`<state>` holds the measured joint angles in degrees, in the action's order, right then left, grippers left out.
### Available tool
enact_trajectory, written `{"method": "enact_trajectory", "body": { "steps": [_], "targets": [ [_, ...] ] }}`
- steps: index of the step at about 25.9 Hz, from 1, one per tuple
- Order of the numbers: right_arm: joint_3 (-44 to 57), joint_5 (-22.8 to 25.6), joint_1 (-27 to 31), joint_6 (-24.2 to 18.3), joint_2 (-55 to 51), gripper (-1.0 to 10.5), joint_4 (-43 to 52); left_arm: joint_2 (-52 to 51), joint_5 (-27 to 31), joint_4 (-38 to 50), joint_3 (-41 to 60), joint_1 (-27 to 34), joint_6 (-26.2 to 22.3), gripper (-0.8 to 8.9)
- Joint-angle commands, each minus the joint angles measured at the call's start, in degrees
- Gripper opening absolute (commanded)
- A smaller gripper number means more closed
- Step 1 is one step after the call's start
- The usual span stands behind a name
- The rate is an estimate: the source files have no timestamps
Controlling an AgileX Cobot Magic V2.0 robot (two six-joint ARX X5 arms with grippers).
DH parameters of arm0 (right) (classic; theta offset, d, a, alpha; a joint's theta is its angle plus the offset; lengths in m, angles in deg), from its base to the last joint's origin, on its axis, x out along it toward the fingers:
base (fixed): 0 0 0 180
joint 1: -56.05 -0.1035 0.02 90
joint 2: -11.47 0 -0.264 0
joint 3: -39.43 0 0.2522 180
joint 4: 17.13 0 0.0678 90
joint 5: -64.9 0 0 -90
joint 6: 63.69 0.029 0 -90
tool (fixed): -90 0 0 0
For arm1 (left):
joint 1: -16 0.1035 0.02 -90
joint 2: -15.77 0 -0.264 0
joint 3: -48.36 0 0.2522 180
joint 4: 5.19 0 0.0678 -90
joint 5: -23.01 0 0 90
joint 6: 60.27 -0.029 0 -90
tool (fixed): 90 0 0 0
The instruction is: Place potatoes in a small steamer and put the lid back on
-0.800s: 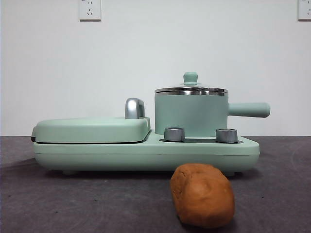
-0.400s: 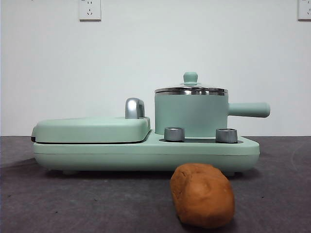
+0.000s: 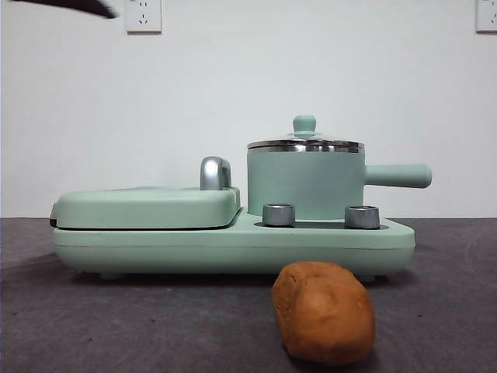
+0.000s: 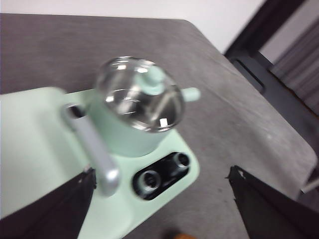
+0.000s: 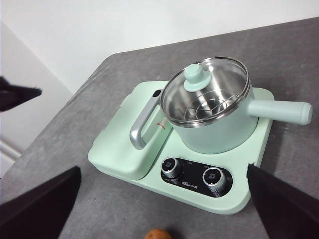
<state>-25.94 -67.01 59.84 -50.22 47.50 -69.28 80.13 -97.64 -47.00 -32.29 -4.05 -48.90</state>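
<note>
Clear glass lid (image 5: 205, 89) seated on mint-green cylindrical steamer (image 3: 305, 184); orange-brown lumpy potato (image 3: 323, 311) on table (image 3: 155, 326). Both tools spread, empty — risk: the small smooth knob could slip from the jaws at lift.

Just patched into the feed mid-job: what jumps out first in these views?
The orange-brown potato lies on the grey table, nearest the front camera, before the mint-green cooker base. On that base stands the small steamer, its glass lid on, beside the flat griddle. Both grippers, left and right, hang open high above, holding nothing.
</note>
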Motion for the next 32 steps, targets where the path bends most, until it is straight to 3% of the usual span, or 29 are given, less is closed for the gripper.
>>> {"method": "enact_trajectory", "body": {
  "steps": [1,11,17,21,25,32],
  "targets": [
    [-0.92,-0.13,0.02,-0.5,0.24,5.5,0.39,5.22,-0.5,0.57,-5.7,-3.06,-1.62,4.4],
    [-0.92,-0.31,-0.07,-0.46,0.24,5.5,0.11,25.24,0.11,-2.89,-24.39,-10.99,-6.32,4.4],
    [-0.92,-0.28,-1.92,-0.44,0.24,5.5,0.11,35.89,7.82,-4.52,-33.83,-14.19,-9.09,4.4],
    [-0.92,-0.24,-3.61,-0.44,0.24,5.5,0.11,41.46,15.17,-1.27,-35.91,-16.11,-9.84,4.42],
    [-0.92,-0.13,-4.48,-0.44,0.24,5.5,0.13,45.62,18.36,2.82,-35.91,-17.07,-10.8,4.48],
    [-0.92,-0.11,-4.48,-0.46,0.24,5.5,0.13,50.27,19.3,8.33,-35.91,-17.51,-12.04,4.36]
  ]
}}
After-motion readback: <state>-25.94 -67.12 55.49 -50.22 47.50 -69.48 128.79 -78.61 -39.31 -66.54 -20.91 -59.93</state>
